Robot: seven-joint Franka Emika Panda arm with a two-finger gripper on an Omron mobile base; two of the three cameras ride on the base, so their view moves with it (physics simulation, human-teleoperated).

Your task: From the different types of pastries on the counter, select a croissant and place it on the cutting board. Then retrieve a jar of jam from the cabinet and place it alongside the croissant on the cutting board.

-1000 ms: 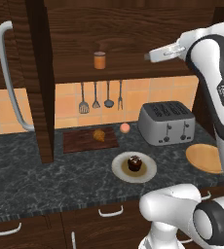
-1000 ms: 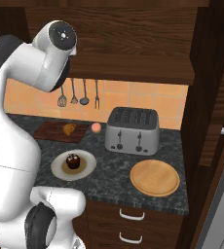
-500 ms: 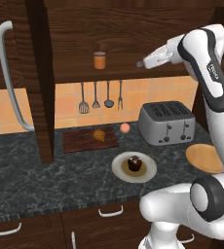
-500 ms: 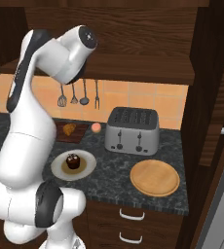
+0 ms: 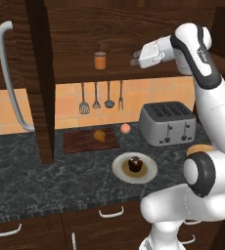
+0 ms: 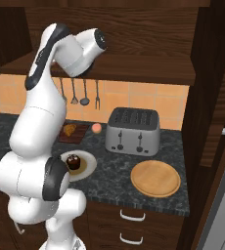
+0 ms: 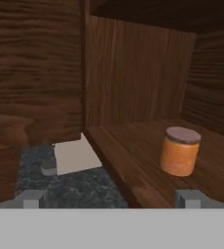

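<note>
Since a second ago we have swung the gripper [image 5: 132, 62] leftward along the open cabinet shelf [image 5: 134, 73], closer to the jam jar [image 5: 100, 60], though a clear gap remains. Our jaws stand wide apart, holding nothing. From the hand view the jar [image 7: 179, 151] sits upright on the wooden shelf, near its front edge, with bare board around it. Below, the croissant [image 5: 100, 135] lies on the cutting board [image 5: 80, 142]; a toaster [image 5: 168, 123] and a plated cupcake [image 5: 135, 164] stand nearby.
</note>
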